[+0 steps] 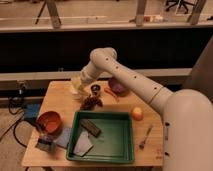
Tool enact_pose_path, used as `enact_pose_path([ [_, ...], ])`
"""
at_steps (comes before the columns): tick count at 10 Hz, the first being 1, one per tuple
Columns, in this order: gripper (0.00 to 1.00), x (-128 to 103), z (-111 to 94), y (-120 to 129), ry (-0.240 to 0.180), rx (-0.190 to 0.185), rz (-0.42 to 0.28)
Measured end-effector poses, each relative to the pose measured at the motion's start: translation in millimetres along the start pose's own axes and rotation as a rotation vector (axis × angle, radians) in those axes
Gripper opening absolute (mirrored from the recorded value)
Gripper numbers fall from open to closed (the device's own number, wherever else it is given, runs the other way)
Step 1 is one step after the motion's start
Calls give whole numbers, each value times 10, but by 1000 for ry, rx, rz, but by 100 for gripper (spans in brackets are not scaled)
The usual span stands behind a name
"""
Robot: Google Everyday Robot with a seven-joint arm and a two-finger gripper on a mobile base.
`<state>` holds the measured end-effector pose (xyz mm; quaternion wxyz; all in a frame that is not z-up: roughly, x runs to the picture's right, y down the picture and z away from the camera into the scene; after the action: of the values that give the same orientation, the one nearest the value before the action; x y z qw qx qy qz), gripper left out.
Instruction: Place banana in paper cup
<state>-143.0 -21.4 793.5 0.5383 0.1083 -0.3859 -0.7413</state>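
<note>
Sitting on the worktop (pixel 55 92), green tray (pixel 122 120) holds a dark bar (pixel 90 127); tool (pixel 90 102) behind tray, grip cannot be told.

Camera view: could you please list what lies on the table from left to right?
Orange bowl → paper cup → gripper, high over the table beside the cup → purple bowl → round orange fruit → fork. The green tray spans the middle.

Wooden table (pixel 57 95), dark wall behind, the tool (pixel 80 87) above
</note>
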Motion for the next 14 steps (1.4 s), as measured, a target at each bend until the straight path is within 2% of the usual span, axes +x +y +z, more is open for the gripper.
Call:
enact_pose_path([
  [1, 1, 99, -12, -24, 28, 23, -13],
  [4, 1, 305, 49, -57, 78, 70, -42],
  [7, 1, 473, 129, 30, 132, 106, -30],
  [9, 1, 556, 231, 35, 145, 125, -27],
  [14, 1, 702, 438, -27, 140, 157, -58],
])
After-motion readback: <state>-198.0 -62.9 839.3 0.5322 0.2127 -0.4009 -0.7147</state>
